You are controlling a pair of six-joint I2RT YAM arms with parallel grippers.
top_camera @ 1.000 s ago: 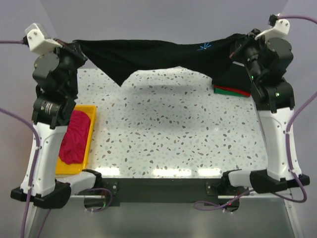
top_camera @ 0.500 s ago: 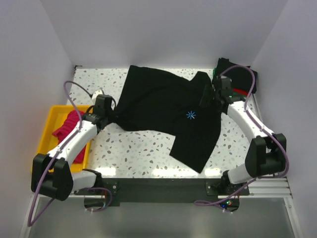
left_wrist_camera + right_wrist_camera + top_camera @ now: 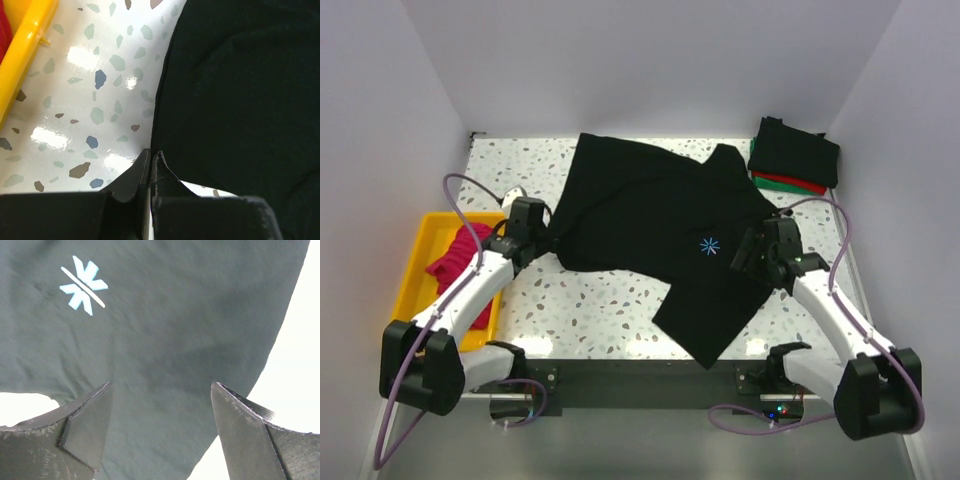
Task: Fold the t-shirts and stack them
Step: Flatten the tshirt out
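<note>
A large black t-shirt with a small light-blue logo lies spread flat across the speckled table. My left gripper is shut on its left edge, where the cloth bunches; in the left wrist view the closed gripper meets the black t-shirt at its hem. My right gripper hovers open over the shirt's right side. In the right wrist view the gripper stands wide above the cloth, holding nothing. A magenta t-shirt lies crumpled in the tray.
A yellow tray sits at the left table edge, its rim close to my left gripper. A folded stack rests at the back right corner, black on top with red and green edges below. White walls enclose the table.
The black shirt, held stretched in the air between both grippers a second ago, now lies on the table. My right gripper has let go, opened and drawn back toward the near right.
</note>
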